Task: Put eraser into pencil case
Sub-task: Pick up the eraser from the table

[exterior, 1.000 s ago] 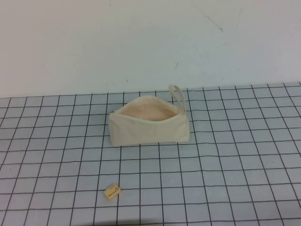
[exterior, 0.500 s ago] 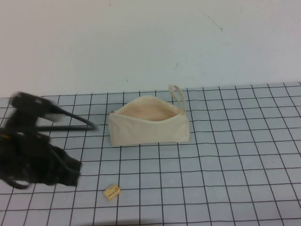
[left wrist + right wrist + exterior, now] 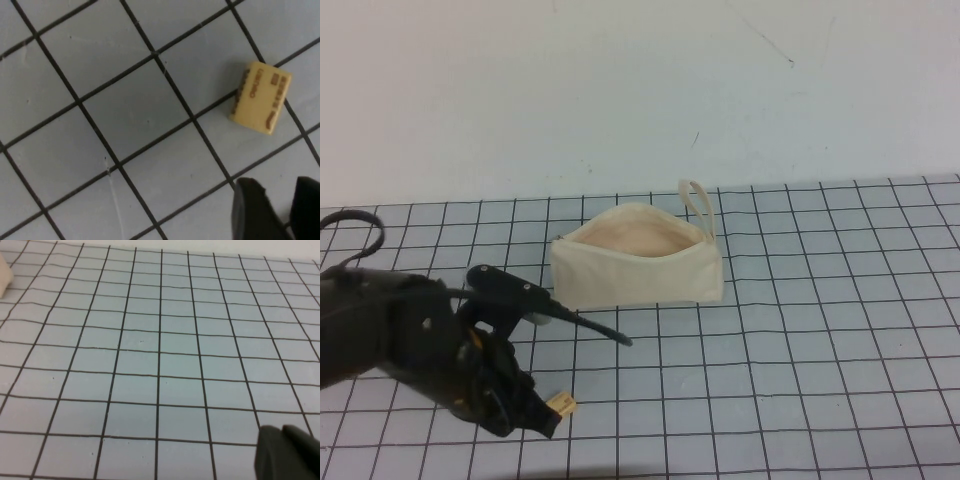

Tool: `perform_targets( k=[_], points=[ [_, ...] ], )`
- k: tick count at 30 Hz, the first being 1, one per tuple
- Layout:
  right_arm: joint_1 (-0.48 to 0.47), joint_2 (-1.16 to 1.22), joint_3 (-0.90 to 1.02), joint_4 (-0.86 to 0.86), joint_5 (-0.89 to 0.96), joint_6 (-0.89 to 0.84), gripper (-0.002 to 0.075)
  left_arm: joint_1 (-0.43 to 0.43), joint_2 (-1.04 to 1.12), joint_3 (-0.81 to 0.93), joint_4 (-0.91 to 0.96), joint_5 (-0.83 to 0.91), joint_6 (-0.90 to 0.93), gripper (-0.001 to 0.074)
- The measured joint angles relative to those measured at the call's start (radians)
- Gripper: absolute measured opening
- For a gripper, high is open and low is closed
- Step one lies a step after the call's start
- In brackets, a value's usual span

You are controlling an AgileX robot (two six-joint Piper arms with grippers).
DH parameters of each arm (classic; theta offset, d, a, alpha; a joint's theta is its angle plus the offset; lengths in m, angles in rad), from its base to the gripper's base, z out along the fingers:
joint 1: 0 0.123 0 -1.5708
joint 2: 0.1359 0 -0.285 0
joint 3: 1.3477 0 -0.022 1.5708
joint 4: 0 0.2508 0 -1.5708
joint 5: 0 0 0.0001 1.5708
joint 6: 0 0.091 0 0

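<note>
The eraser (image 3: 563,404), a tiny tan block with dark print, lies on the grid mat near the front left. It also shows in the left wrist view (image 3: 261,97). The pencil case (image 3: 638,270), a cream pouch, stands unzipped at mid-table with its peach lining showing and its loop strap at the right end. My left gripper (image 3: 542,422) hangs low just left of the eraser without touching it. Its fingers (image 3: 255,210) stand slightly apart and hold nothing. My right gripper (image 3: 286,452) is out of the high view, shut and empty over bare mat.
The grid mat (image 3: 800,330) covers the table up to a white wall (image 3: 620,90) behind the pouch. A cream corner of the pouch (image 3: 4,275) shows at the edge of the right wrist view. My left arm (image 3: 400,340) fills the front left.
My left arm came into view from the left, then swung forward and down until its gripper reached the eraser's side. The eraser and pouch have not moved.
</note>
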State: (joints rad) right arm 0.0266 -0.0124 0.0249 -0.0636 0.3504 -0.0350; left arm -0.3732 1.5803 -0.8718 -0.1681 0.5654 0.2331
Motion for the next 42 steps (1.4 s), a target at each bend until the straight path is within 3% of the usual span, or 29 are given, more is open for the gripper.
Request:
perform_targets(
  k=[6, 8, 14, 22, 24, 28, 33, 36, 42],
  points=[
    [0.0, 0.0, 0.0, 0.0, 0.0, 0.0, -0.0001, -0.006, 0.099, -0.112, 0.002, 0.027, -0.003, 0.0445],
    [0.0, 0.0, 0.0, 0.0, 0.0, 0.0, -0.0001, -0.014, 0.124, -0.149, 0.002, 0.039, 0.0, 0.0472],
    [0.0, 0.0, 0.0, 0.0, 0.0, 0.0, -0.0001, -0.047, 0.254, -0.263, 0.032, 0.111, 0.003, 0.0424],
    [0.0, 0.0, 0.0, 0.0, 0.0, 0.0, -0.0001, -0.052, 0.307, -0.276, 0.052, 0.151, 0.003, 0.0408],
    [0.0, 0.0, 0.0, 0.0, 0.0, 0.0, -0.0001, -0.052, 0.308, -0.276, 0.058, 0.151, 0.003, 0.0363],
    [0.0, 0.0, 0.0, 0.0, 0.0, 0.0, -0.0001, -0.052, 0.31, -0.278, 0.07, 0.148, 0.005, 0.0173],
    [0.0, 0.0, 0.0, 0.0, 0.0, 0.0, -0.0001, -0.052, 0.313, -0.289, 0.071, 0.156, 0.007, 0.0181],
    [0.0, 0.0, 0.0, 0.0, 0.0, 0.0, -0.0001, -0.052, 0.316, -0.342, 0.071, 0.245, 0.007, 0.0181],
    [0.0, 0.0, 0.0, 0.0, 0.0, 0.0, -0.0001, -0.052, 0.3, -0.582, 0.063, 0.443, 0.01, 0.0181]
  ],
)
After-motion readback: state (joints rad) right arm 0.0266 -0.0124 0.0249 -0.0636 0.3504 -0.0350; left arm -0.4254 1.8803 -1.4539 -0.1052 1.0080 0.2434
